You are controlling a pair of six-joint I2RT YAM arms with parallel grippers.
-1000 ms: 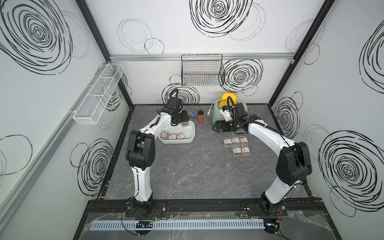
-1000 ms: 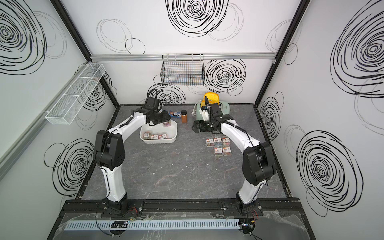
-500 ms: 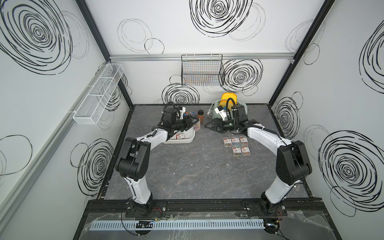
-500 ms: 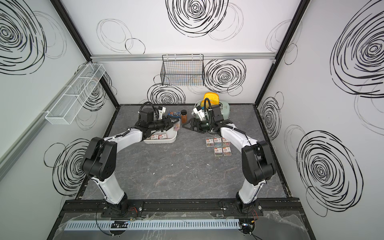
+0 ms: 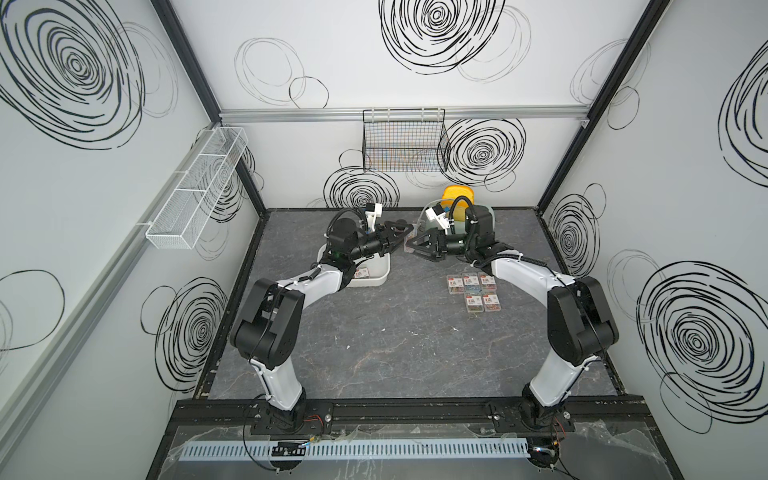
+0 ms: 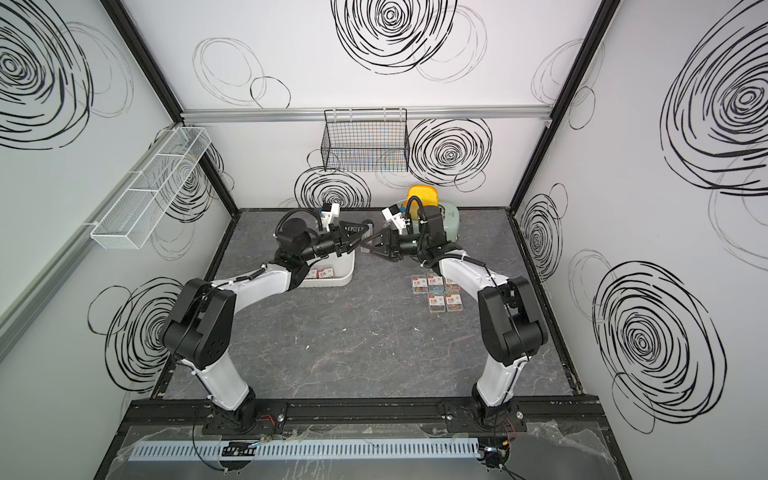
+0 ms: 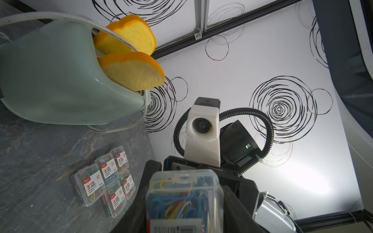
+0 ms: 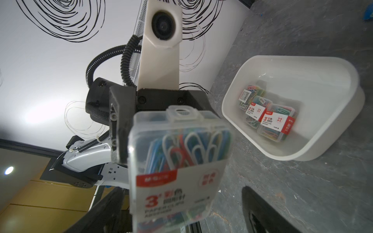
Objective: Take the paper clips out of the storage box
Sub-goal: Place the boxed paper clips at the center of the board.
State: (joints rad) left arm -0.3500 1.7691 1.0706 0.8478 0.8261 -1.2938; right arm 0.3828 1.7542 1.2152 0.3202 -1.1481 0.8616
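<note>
1. Nearest me, both arms rise from the front rail and lean toward the back of the table (image 5: 374,353). Their tips meet just above the middle of both top views.
2. Right of centre in both top views, five cases of paper clips (image 5: 471,284) lie flat on the table in a tight cluster beside the right forearm. Three make a row, with two in front of it.
3. Left of centre, the white tub (image 5: 374,281) sits partly under the left arm. In the right wrist view it fills the right middle of the frame, and three cases (image 8: 266,117) lie against one another on its bottom.
4. The left gripper (image 6: 360,240) pinches one case (image 7: 184,197) past the tub's right end, off the table. One of its fingers (image 8: 119,129) presses against that case's side.
5. The right gripper (image 6: 370,247) faces it tip to tip, its fingers spread on either side of the same case. At the lower right of the right wrist view, one finger (image 8: 260,211) stands clear of the plastic. I cannot tell whether the opposite finger touches.
6. Farther back, a pale green toaster (image 7: 60,76) holds two bread slices (image 7: 133,70) sticking out of its slots.
7. Farthest, a black wire basket (image 5: 403,141) hangs on the back wall, top centre. A white mesh rack (image 5: 195,187) hangs on the wall at the left.
</note>
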